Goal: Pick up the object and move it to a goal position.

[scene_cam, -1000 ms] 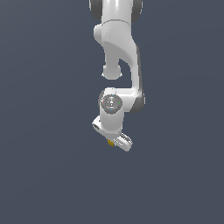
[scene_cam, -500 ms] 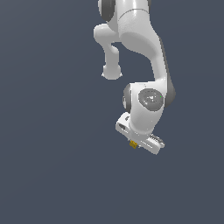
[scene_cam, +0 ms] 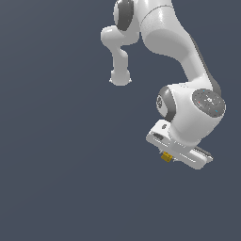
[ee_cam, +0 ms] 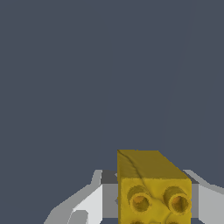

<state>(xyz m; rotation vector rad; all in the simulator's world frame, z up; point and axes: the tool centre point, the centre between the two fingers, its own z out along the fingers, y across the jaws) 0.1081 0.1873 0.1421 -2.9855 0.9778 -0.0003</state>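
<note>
The object (scene_cam: 165,157) is a tiny yellow-gold block peeking out under the white hand of the arm, toward the exterior view's right. My gripper (scene_cam: 167,158) is shut on it, and the hand hides most of the fingers in that view. Seen from the wrist, the object (ee_cam: 151,183) is a yellow block with round studs on its near face, and a white finger (ee_cam: 89,201) stands on either side of it. The block hangs in the air with only the flat grey background behind it.
The white arm (scene_cam: 174,42) reaches down from the top of the exterior view, and its fixed base stands to the exterior view's left of the hand. All else is uniform dark grey background.
The hand has carried the yellow block toward the exterior view's right and slightly lower, and the arm appears larger in the picture than before. The grip stays closed.
</note>
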